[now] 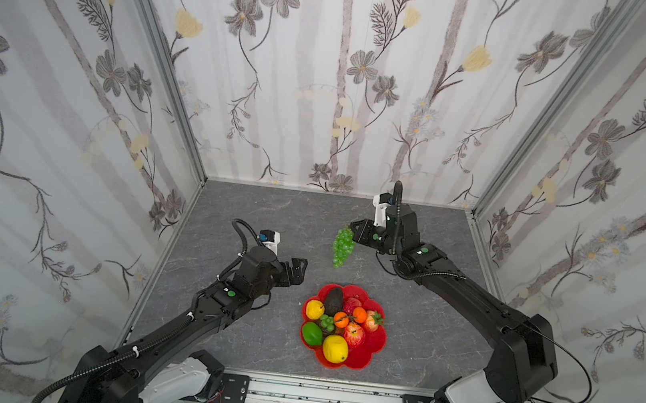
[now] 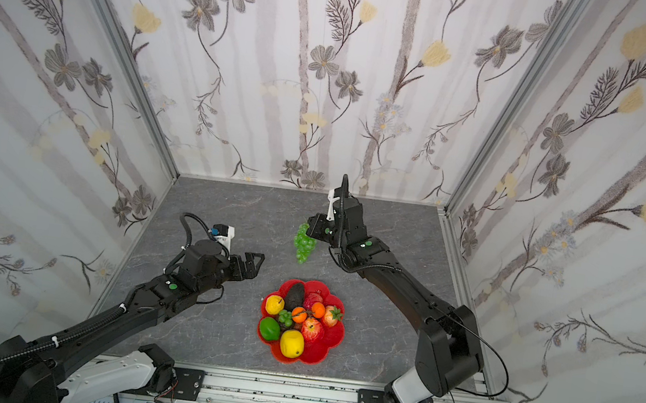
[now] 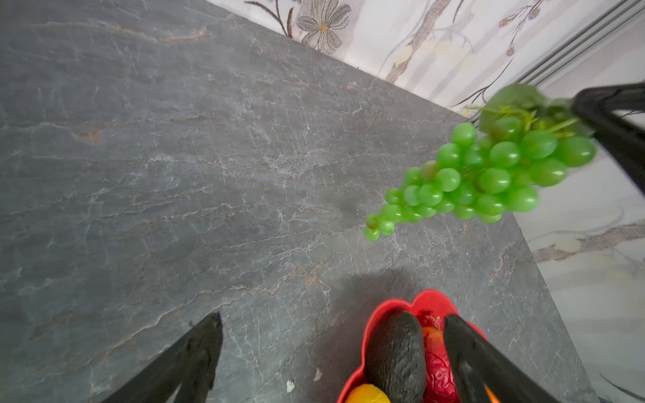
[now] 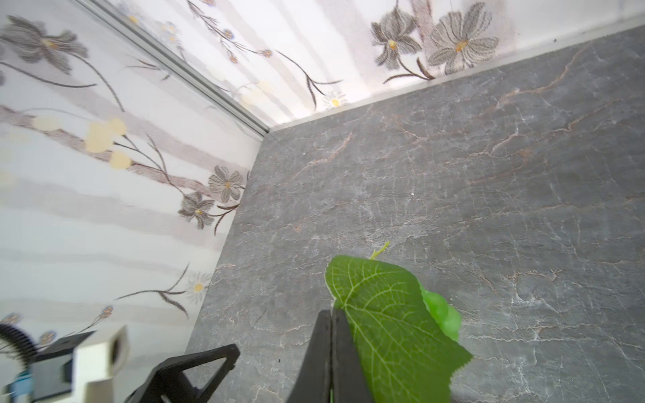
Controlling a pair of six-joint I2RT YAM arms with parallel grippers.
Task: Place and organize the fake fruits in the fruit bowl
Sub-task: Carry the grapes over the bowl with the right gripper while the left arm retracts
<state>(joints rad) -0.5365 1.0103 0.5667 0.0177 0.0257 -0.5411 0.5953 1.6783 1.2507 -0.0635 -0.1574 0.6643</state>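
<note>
The grapes (image 1: 343, 247) hang by their leaf (image 4: 391, 314), which is pinched in the fully closed right claw (image 1: 356, 231). They appear lifted clear of the table (image 1: 253, 210). Their long axis tapers down from the claw toward the bowl (image 1: 373, 353), which lies well apart on the near side. The bunch is made of glossy, translucent beads, and the leaf is thin and veined. The scalloped red plastic bowl is crowded with fruits (image 1: 334, 348), with bare room seen on its right. The left claw (image 1: 298, 268) is spread wide and empty just beside the bowl's far-left rim. The table is grey and stone-veined.

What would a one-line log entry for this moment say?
right gripper: shut on grape bunch, above table | left gripper: open, empty | fruit bowl: other fruits inside
</note>
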